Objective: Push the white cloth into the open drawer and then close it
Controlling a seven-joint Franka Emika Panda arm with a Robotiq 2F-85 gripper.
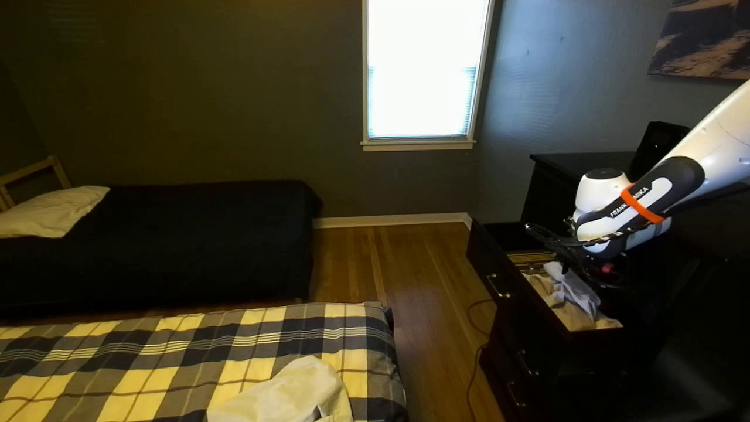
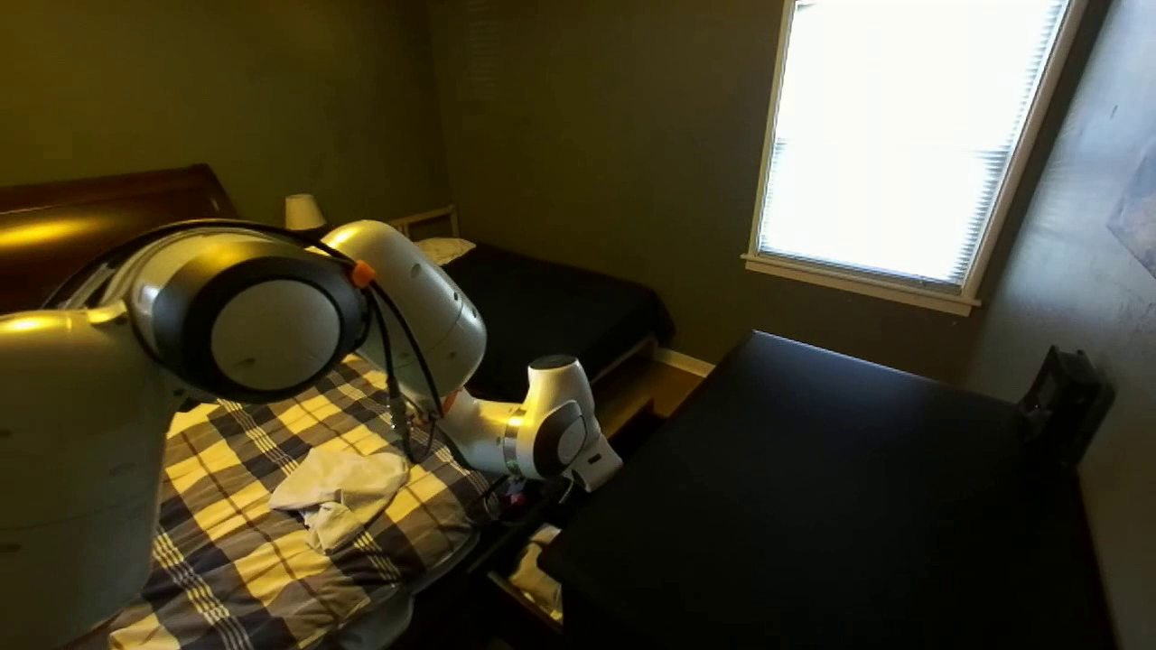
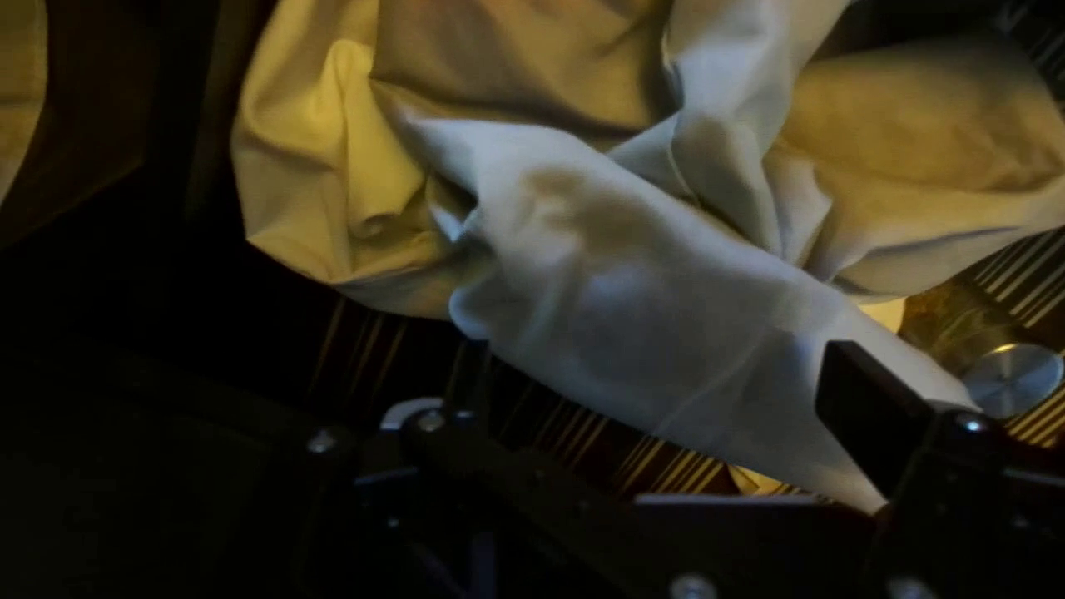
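Observation:
The white cloth (image 1: 577,290) lies crumpled in the open top drawer (image 1: 530,302) of a black dresser, over beige fabric (image 3: 333,166). The cloth shows large in the wrist view (image 3: 632,274), stretching down to the right. Part of the light fabric shows beside the dresser top in an exterior view (image 2: 539,573). My gripper (image 3: 661,366) is open, its dark fingers apart on either side of a span of cloth. In an exterior view the gripper (image 1: 577,264) is low over the drawer's far half, at the cloth's far end. Whether a fingertip touches the cloth is unclear.
A round metal-ended object (image 3: 1011,378) lies in the drawer beside the cloth. The dresser top (image 2: 813,487) rises beside the arm, with a dark box (image 2: 1066,406) on it. A plaid bed (image 1: 176,357) with another pale cloth (image 1: 293,392) faces the drawers. A cable (image 1: 473,375) runs along the floor.

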